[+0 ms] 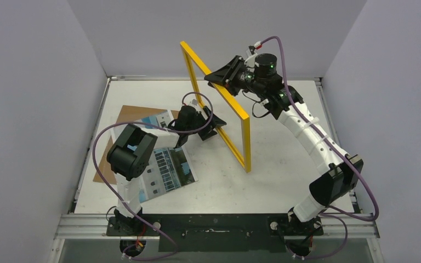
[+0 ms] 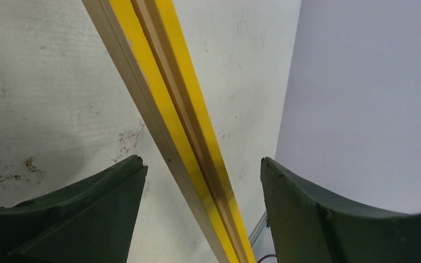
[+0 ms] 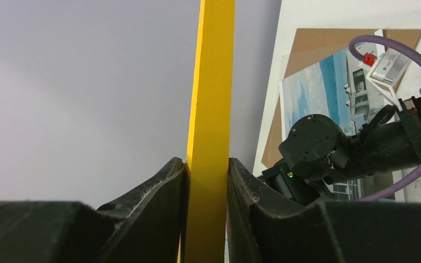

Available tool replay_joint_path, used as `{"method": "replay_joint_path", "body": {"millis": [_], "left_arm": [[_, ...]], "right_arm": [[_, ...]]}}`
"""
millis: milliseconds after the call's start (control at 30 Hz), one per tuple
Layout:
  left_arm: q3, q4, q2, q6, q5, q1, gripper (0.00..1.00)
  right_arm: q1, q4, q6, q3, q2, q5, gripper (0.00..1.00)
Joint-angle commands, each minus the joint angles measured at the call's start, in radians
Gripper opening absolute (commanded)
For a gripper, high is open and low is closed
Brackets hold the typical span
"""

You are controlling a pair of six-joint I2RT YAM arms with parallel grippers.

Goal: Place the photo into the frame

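Overhead, the frame [image 1: 246, 145] stands upright mid-table [image 1: 274, 181], running from 11 o'clock to 5; the photo [image 1: 170, 167] lies face up at 8 o'clock, partly over the brown backing board [image 1: 129, 115] and apart from the frame; the right wrist view also shows the right gripper [image 3: 207, 164] clamped on the yellow rail, its arm arching in from 4 o'clock; the left wrist view shows the left gripper [image 2: 203, 181] spread wide, holding nothing — its fingers [image 2: 87, 208] sit astride the lower rail with a gap on either side.
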Motion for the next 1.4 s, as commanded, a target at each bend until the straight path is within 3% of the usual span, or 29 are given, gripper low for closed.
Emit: {"method": "replay_joint_path", "body": {"millis": [0, 100, 367, 467, 533, 800, 1100, 1367], "left_arm": [[0.052, 0.033, 0.027, -0.053, -0.126, -0.015, 0.74], [0.066, 0.077, 0.057, -0.08, -0.143, -0.016, 0.73], [0.06, 0.087, 0.075, -0.109, -0.149, -0.016, 0.22], [0.048, 0.091, 0.062, -0.099, -0.146, -0.013, 0.06], [0.038, 0.067, 0.04, -0.076, -0.154, -0.01, 0.0], [0.002, -0.14, -0.101, 0.071, -0.135, 0.072, 0.0], [0.148, -0.521, -0.149, 0.355, -0.097, 0.138, 0.0], [0.25, -0.565, -0.047, 0.398, -0.023, 0.147, 0.0]], "right_arm": [[0.004, 0.148, 0.049, -0.019, -0.086, 0.033, 0.1], [0.004, 0.167, 0.068, -0.048, -0.096, 0.04, 0.11], [-0.006, 0.181, 0.077, -0.095, -0.127, 0.054, 0.11], [-0.014, 0.178, 0.071, -0.116, -0.137, 0.055, 0.11], [-0.025, 0.161, 0.052, -0.128, -0.146, 0.056, 0.11], [-0.154, -0.002, -0.136, -0.237, -0.225, 0.023, 0.12], [-0.35, -0.19, -0.501, -0.404, -0.32, -0.036, 0.15], [-0.392, -0.057, -0.586, -0.675, -0.379, -0.023, 0.13]]}}
